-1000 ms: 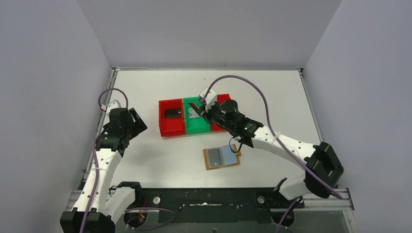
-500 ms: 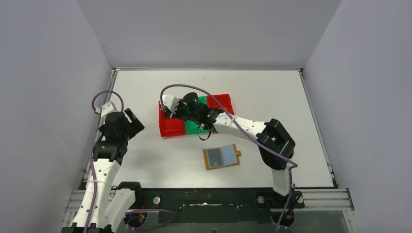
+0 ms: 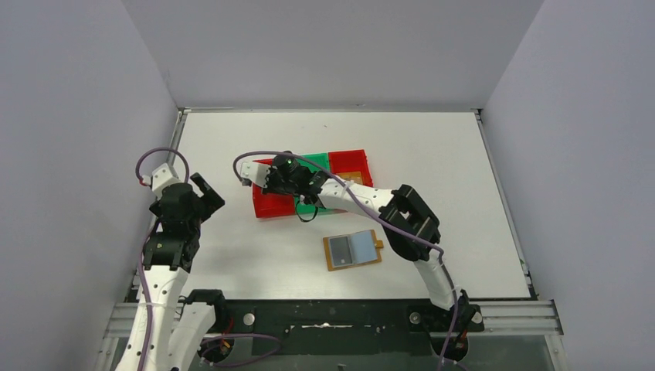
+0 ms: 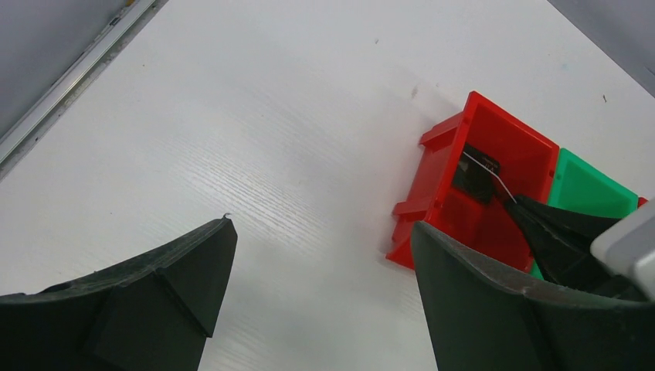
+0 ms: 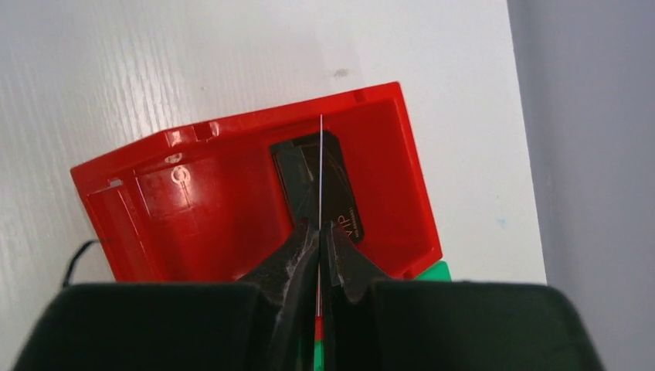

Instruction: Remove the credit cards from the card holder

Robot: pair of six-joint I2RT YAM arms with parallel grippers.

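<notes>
Black fingers (image 5: 297, 255) pinch a thin pale card (image 5: 320, 166) edge-on above a black card (image 5: 344, 201) lying in a red plastic bin (image 5: 193, 209) on the white desk (image 5: 154, 62).

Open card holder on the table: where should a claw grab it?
Probably the snap tab on the right edge of the card holder, coming from the right. It lies open and flat; the tab is the only part jutting out.

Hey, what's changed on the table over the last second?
The right end effector, shut on a thin card, swung left from the green bin to above the left red bin holding the black card. The left end effector, open, drifted left. The card holder stayed open.
</notes>
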